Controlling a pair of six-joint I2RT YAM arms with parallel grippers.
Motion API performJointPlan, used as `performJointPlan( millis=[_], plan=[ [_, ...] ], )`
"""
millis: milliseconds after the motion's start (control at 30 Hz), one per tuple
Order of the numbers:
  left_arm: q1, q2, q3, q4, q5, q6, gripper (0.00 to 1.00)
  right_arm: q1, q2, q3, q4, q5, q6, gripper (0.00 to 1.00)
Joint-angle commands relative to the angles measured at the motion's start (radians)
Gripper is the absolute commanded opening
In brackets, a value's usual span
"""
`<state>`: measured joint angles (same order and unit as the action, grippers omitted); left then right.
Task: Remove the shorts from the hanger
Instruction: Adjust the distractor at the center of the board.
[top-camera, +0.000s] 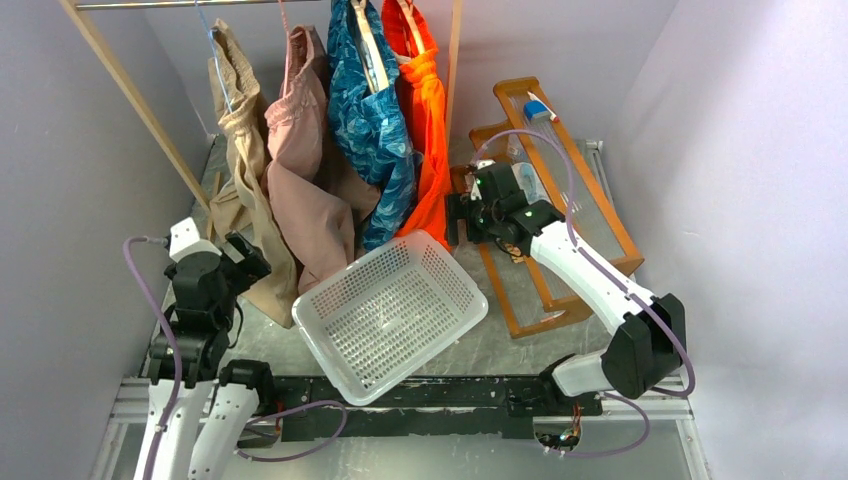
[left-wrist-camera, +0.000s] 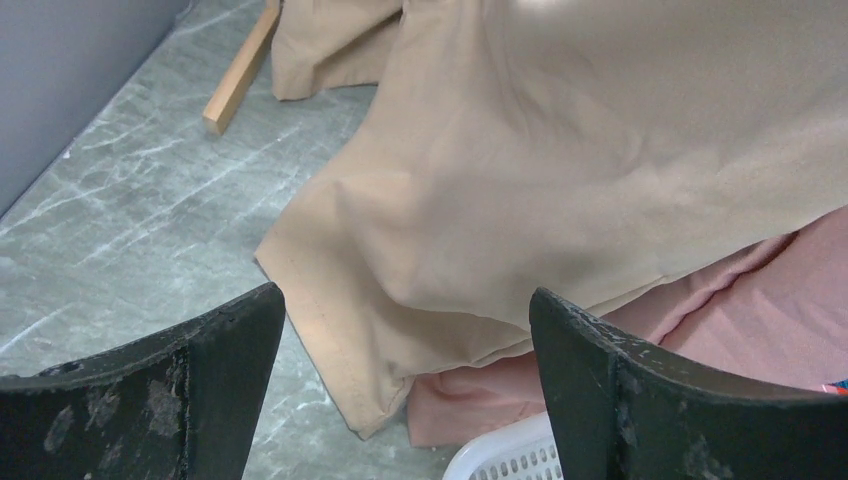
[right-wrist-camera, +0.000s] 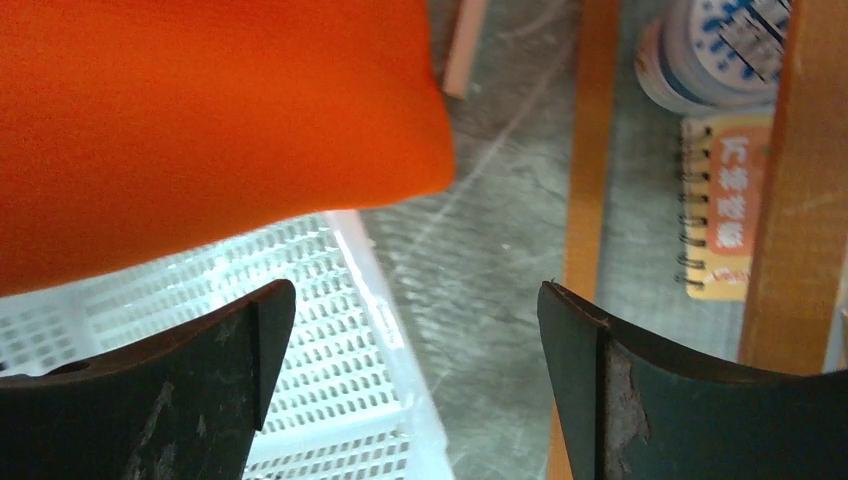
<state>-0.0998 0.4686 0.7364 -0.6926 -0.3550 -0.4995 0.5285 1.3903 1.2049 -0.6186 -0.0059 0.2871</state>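
Note:
Several shorts hang from a rail at the back: tan-beige shorts, dusty pink shorts, blue patterned shorts and bright orange shorts. My left gripper stands open just left of the tan hem, with pink fabric behind it and nothing between its fingers. My right gripper is open beside the lower edge of the orange shorts, holding nothing.
A white perforated basket sits on the grey table under the shorts; its rim shows below the orange hem. A wooden frame with a notebook and a jar lies at right. Slanted wooden rack legs stand at left.

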Motion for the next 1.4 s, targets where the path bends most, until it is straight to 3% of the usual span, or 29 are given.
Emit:
performJointPlan(
  millis=[0, 167, 567, 867, 1133, 1367],
  plan=[
    [0.015, -0.064, -0.031, 0.078, -0.058, 0.032, 0.96, 0.012, -0.013, -0.054, 0.023, 0.186, 0.036, 0.94],
    [0.017, -0.063, -0.034, 0.09, -0.072, 0.043, 0.95, 0.012, 0.009, -0.101, 0.024, 0.336, 0.066, 0.97],
    [0.02, -0.023, -0.033, 0.067, -0.088, 0.026, 0.96, -0.03, 0.062, -0.153, 0.103, 0.344, 0.057, 0.94],
    [0.02, -0.018, -0.044, 0.087, -0.073, 0.035, 0.95, -0.11, 0.108, -0.133, 0.111, 0.465, 0.074, 0.94],
    [0.02, 0.006, -0.045, 0.099, -0.059, 0.041, 0.96, -0.113, 0.183, -0.038, 0.222, 0.156, -0.022, 0.9],
    [0.02, 0.003, -0.048, 0.095, -0.063, 0.038, 0.95, -0.113, 0.388, 0.108, 0.247, 0.213, -0.056, 0.8]
  ],
)
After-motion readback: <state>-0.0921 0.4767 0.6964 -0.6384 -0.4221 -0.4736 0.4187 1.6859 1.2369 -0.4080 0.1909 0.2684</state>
